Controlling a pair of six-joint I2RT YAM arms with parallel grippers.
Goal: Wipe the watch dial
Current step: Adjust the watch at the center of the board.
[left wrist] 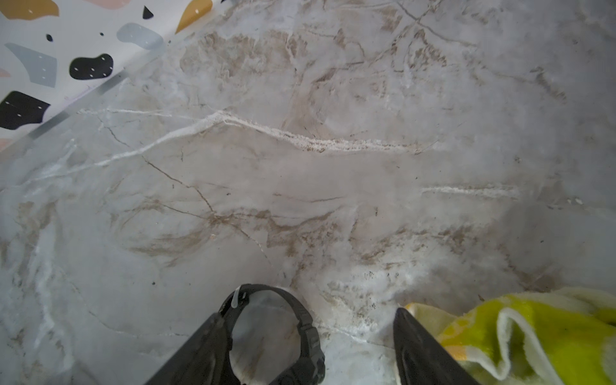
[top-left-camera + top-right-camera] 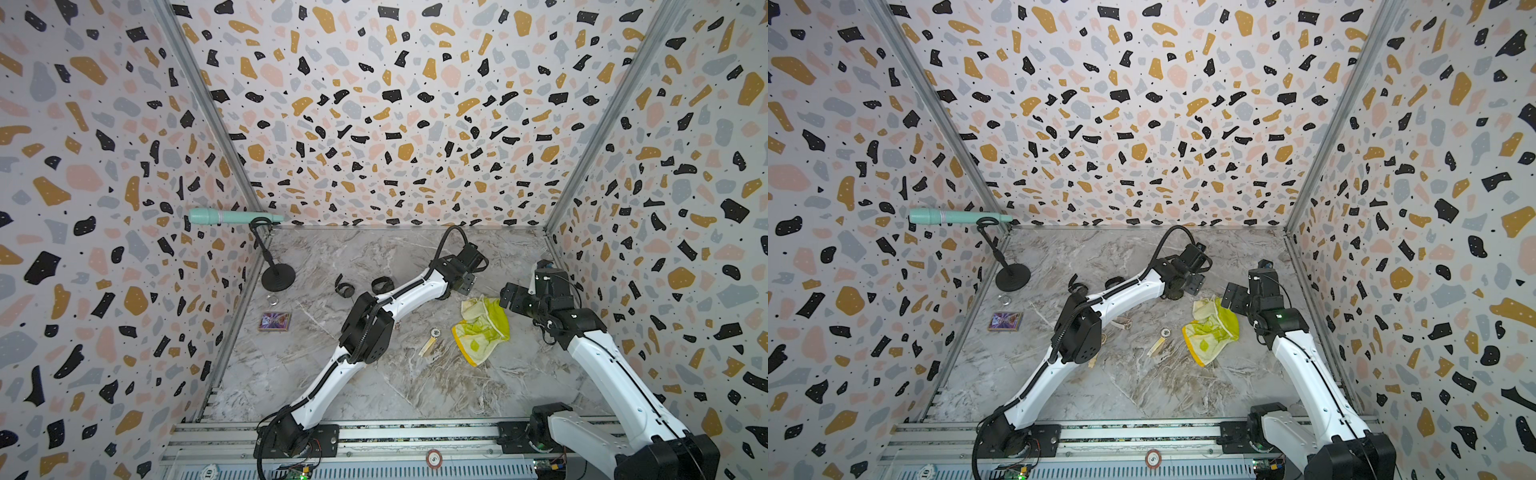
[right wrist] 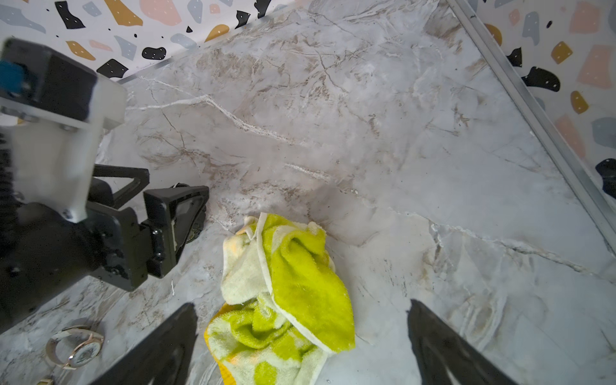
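Two grippers flank a yellow towel (image 3: pixel 293 260) on a marble table (image 1: pixel 300 166).
Left gripper (image 1: pixel 308 313), jaws apart, straddles a black watch (image 1: pixel 308 333); right gripper (image 3: pixel 301 303) gapes just beside the towel; gold watch (image 3: pixel 85 346) nearby.

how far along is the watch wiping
Nothing looks done yet. Underway: the open left hand straddles a black watch, and the open right hand hovers over the yellow cloth; neither is gripped. Left: grip both, then wipe the dial.
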